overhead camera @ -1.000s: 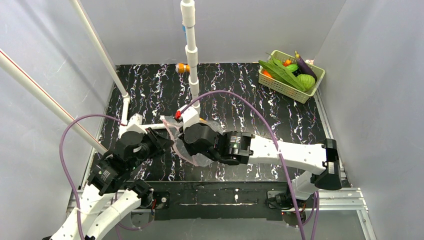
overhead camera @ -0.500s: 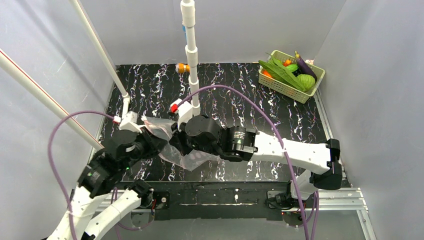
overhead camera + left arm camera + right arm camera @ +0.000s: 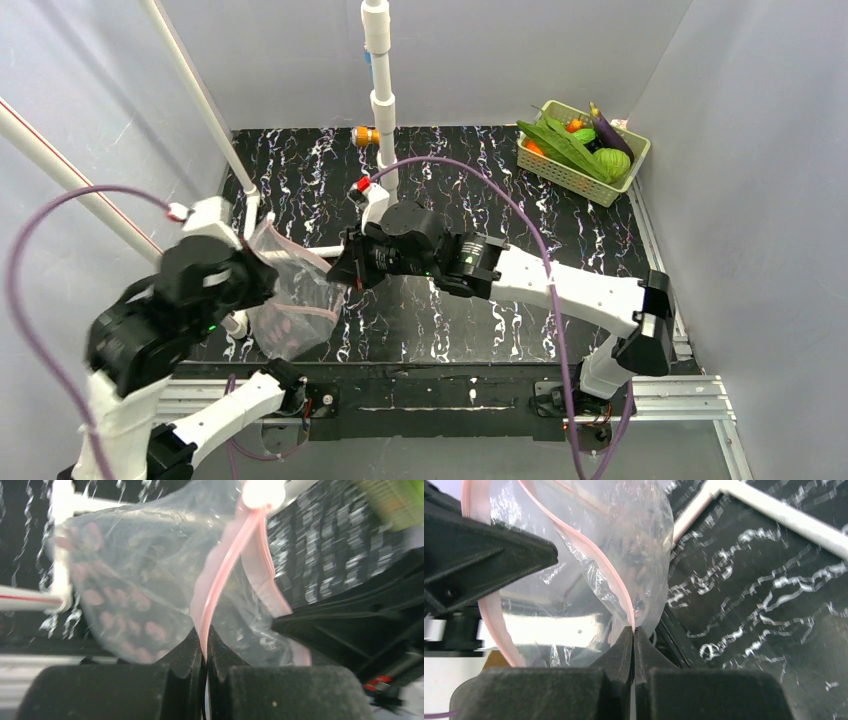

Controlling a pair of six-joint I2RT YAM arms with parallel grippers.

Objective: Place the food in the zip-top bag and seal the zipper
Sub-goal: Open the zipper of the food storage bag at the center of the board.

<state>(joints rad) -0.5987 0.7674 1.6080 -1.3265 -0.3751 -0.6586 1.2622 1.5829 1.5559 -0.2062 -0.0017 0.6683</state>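
We're lifting the zip-top bag [image 3: 290,305] off the table [image 3: 480,330], leftward — left pincer [image 3: 205,644] newly clamping its zipper [image 3: 225,565], right pincer [image 3: 634,632] clamped on the zipper's other lip; food [image 3: 590,150] waiting in the far-right basket [image 3: 560,173].

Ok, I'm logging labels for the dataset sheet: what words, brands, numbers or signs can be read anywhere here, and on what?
No text can be read in any view.
zip-top bag: only mauve-pink dots and the plain pink zipper, no lettering.
right arm's black wrist housing: any marking is too small to read.
basket: no label visible.
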